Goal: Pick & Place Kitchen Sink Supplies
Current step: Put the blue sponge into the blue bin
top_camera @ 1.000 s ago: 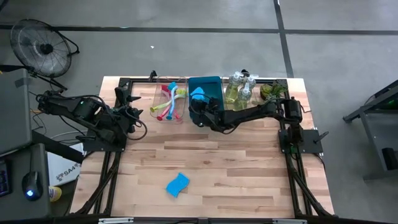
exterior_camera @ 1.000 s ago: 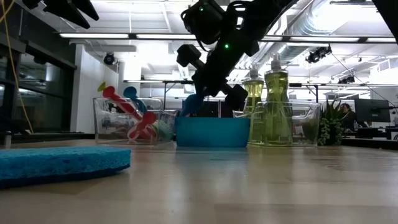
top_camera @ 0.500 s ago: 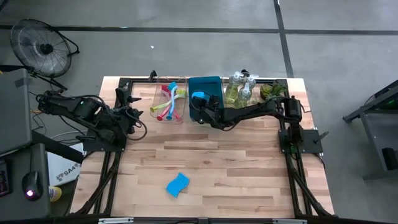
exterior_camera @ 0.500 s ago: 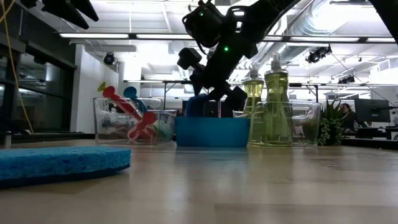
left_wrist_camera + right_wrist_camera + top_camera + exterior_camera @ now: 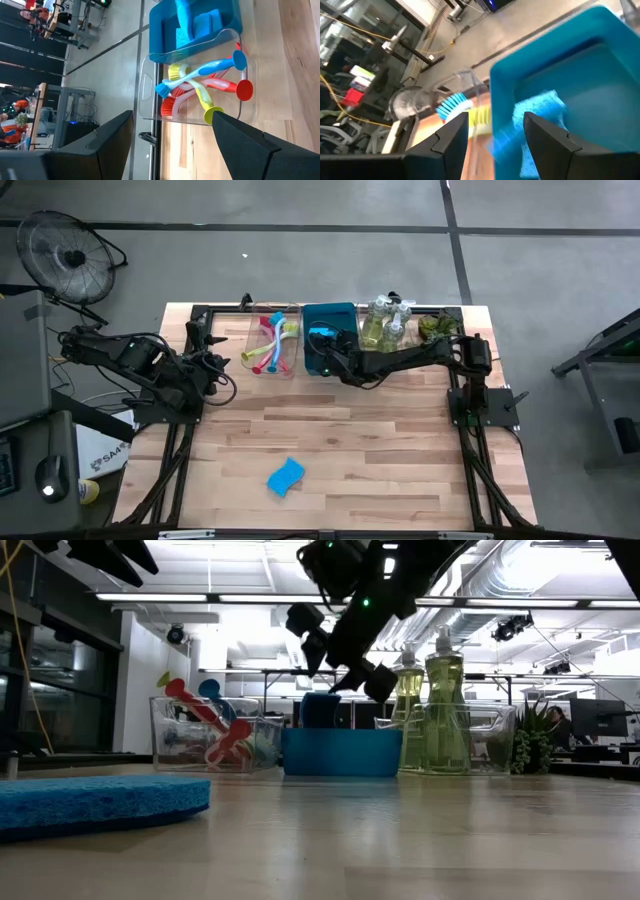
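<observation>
A bright blue sponge (image 5: 536, 121) is falling into the blue bin (image 5: 331, 320), beside another sponge (image 5: 208, 22) lying flat in it. My right gripper (image 5: 342, 652) hangs open just above the bin, clear of the falling sponge (image 5: 320, 710). A third sponge (image 5: 286, 477) lies flat on the table near the front edge. Pink, yellow-green and teal dish brushes (image 5: 205, 90) lie in a clear tray (image 5: 272, 345) left of the bin. Pump bottles (image 5: 440, 690) stand in a clear tray right of it. My left gripper (image 5: 218, 370) waits open at the table's left.
A small green plant (image 5: 436, 327) sits at the far right corner, behind my right arm. The trays and the bin stand in a row along the far edge. The wooden table top (image 5: 380, 450) lies bare in the middle and at the front right.
My right gripper has opened over the bin and let go of the blue sponge. The sponge, tilted between the fingers before, is now dropping into the bin.
</observation>
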